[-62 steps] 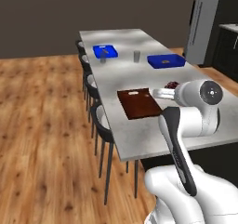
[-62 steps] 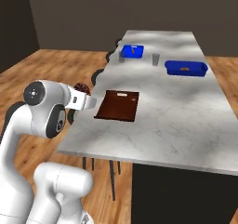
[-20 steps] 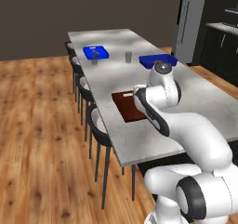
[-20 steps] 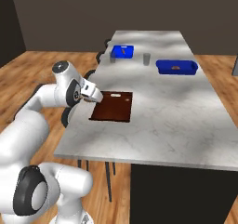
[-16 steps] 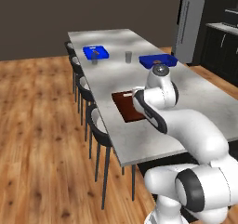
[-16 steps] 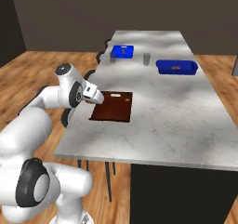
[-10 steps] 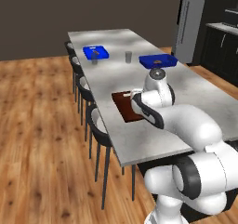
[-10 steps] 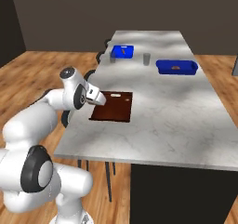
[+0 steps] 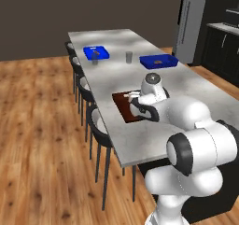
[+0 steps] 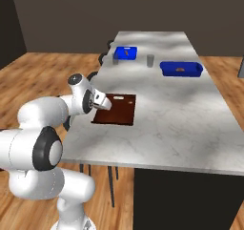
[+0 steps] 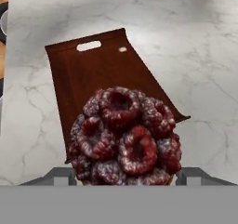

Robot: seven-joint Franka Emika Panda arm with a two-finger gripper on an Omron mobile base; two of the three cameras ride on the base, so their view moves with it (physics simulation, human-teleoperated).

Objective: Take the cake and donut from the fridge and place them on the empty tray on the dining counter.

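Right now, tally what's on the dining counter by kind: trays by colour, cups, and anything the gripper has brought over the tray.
Dark reddish-brown tray: 1
Blue trays: 2
Grey cups: 2
Cake, between the gripper fingers above the brown tray: 1
Total: 6

- The white arm folds forward and low, elbow bent.
- The hand (image 10: 106,104) points ahead, its jaws spread wide around the cake (image 11: 125,137).

in the hand view the cake (image 11: 124,137) covers the tray's (image 11: 104,74) near end and the end effector's fingertips, while what lies inside the far blue trays (image 10: 180,68) is too small to tell.
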